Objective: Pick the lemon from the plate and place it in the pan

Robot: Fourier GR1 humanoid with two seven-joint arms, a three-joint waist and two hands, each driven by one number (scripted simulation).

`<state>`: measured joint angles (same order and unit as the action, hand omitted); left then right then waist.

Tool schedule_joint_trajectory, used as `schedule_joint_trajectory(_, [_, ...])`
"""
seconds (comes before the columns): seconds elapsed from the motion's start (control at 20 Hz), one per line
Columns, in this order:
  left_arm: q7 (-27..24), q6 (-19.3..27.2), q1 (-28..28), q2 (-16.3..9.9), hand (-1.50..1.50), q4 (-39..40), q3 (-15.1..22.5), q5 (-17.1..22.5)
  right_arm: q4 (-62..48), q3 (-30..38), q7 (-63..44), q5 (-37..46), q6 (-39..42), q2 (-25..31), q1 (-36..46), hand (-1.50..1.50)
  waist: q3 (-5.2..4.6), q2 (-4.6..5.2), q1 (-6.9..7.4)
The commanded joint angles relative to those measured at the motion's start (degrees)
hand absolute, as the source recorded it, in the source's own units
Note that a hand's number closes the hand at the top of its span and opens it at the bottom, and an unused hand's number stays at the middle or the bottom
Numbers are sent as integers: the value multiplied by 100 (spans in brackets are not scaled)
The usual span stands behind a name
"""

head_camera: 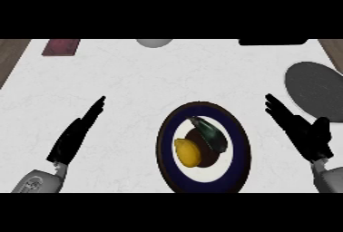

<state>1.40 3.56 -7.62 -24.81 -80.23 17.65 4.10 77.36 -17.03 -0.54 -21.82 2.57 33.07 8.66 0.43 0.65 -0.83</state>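
White marbled counter (134,81) carries plate (237,176), lemon (188,152) and pan (315,88); both hands' fingers (94,111) straight, empty.

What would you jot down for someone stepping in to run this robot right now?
Left hand: open, holding nothing, left of the plate.
Right hand: open, holding nothing, between plate and pan.
Lemon: on the plate, beside a dark green vegetable.
Done: nothing yet.
Left: grasp the lemon, probably with the right hand, carry it to the pan, release.
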Motion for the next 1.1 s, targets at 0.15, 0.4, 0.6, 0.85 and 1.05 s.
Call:
schedule_joint_trajectory(0.15, [142,-48,-373,104,0,-226,-304,129,-773,-405,-915,142,105,-1054,1737,-150,-41,-23,344])
schedule_joint_trajectory(0.4, [378,-110,-495,327,0,-388,-231,368,-774,-1613,-483,2770,-641,-261,2210,150,-57,-35,497])
schedule_joint_trajectory(0.6, [564,103,-157,261,0,-830,-444,310,-1538,-1161,417,2431,-1835,-1686,1326,-150,-36,-63,180])
schedule_joint_trajectory(0.85, [981,-109,-189,215,0,-1084,-679,400,-1299,-1539,-362,2729,-590,-1379,1688,-150,-45,-82,108])
schedule_joint_trajectory(1.05, [938,1,-307,309,0,-967,-600,235,-1166,-1906,-1565,3246,-31,-1110,2737,-150,-56,-92,127])
